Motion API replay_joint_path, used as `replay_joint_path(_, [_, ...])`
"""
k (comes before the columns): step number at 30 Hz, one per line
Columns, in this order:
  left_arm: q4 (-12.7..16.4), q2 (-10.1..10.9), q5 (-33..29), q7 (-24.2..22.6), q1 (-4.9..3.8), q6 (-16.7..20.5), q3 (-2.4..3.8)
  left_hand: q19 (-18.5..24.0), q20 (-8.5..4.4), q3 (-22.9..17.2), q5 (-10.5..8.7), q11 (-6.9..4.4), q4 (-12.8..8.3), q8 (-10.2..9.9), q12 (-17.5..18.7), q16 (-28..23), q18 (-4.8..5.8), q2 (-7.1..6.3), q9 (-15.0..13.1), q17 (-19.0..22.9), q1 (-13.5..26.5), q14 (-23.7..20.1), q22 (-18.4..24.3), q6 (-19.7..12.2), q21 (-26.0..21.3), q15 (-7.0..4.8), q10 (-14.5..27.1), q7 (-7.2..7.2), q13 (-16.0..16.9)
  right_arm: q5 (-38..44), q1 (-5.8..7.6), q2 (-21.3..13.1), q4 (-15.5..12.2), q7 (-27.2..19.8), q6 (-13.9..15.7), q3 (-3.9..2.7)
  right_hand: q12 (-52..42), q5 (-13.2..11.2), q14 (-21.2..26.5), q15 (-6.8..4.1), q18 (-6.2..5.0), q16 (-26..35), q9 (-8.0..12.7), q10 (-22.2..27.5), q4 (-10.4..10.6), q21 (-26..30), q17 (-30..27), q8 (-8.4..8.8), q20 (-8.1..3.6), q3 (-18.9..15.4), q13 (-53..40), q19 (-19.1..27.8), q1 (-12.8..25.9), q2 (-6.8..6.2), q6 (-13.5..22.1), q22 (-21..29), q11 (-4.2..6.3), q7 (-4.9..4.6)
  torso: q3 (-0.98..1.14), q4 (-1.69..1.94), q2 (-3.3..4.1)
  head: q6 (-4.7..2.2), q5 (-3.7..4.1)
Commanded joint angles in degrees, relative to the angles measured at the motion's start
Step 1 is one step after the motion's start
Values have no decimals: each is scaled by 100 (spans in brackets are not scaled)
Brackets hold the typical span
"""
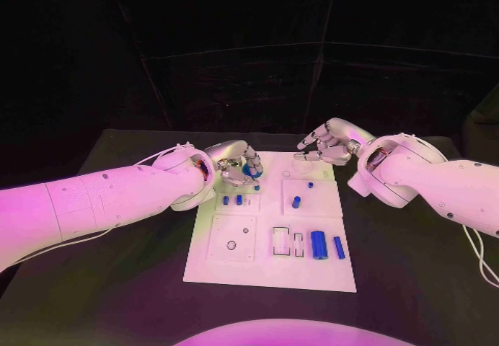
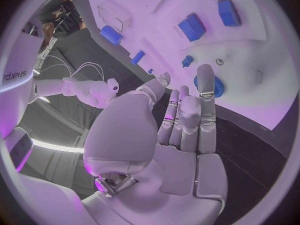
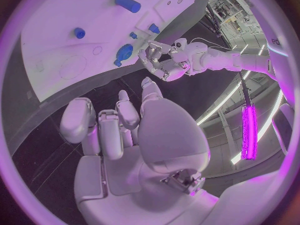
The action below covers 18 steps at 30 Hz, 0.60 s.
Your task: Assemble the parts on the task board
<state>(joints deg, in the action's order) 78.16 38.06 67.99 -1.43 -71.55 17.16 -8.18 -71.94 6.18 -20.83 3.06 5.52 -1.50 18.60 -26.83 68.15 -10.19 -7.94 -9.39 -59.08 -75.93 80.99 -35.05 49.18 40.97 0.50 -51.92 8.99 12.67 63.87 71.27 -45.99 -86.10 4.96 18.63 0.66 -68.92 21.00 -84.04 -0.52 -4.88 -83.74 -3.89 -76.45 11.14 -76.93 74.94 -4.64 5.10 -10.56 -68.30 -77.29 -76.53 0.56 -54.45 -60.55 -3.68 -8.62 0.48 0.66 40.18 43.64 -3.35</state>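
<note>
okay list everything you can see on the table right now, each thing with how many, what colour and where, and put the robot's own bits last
Table: one, black, under everything.
Task board: one, white plate, middle of the table.
Cylinder parts: two, blue, lying side by side near the board's near right corner; the second is thinner.
Small parts: two, blue, close together left of the board's middle, the other at.
Part on the right raised panel: one, blue, with a smaller blue piece beyond it.
Round part: one, blue, far left of the board, at the left hand's fingertips; whether it is gripped cannot be told.
Left hand: silver, over the board's far left corner.
Right hand: silver, holding nothing, fingers apart, above the board's far right corner.
</note>
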Motion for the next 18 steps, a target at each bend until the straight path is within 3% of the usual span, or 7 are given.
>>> replay_joint_path(1, [-109, -109, 704, -57, 3, -5, -20, -298, -14, 11, -16, -12, -38, -106, 93, 420, 75, -43, 85, -439, 20, 222, -519, 85, 515, -11, -39, -2, -134, -8, 11, 12, -9, -46, 9, -4, 32, -1, -349, -33, -69, 34, -6, 43, -2, 37, 413, -30, 11, -26, 1, 33, -22, 39, -9, 3, 12, 2, 0, 12, -1, -1, 9])
replay_joint_path(5, [-217, -225, 884, 79, 9, -160, -38, -485, -23, 16, -15, -15, -56, -175, 165, 676, 150, -33, 150, -702, 23, 331, -966, 198, 939, -15, -68, -15, -256, -8, 11, 24, -6, -48, 5, -4, 32, -1, -349, -33, -69, 34, -6, 43, -2, 37, 413, -30, 11, -26, 1, 33, -22, 39, -9, 3, 12, 2, 0, 5, -1, 3, 10])
replay_joint_path(18, [-427, -439, 1105, 388, 16, -718, -50, -646, -33, -24, -15, -31, -87, -245, 258, 823, 226, 46, 230, -786, -6, 391, -1452, 414, 1392, -29, -153, -45, -427, -8, 11, 61, 17, -58, -4, -4, 33, 7, -349, -33, -69, 36, -5, 44, -1, 38, 411, -30, 11, -25, 2, 32, -30, 45, -8, 2, 12, 2, -2, 15, -5, 27, 20])
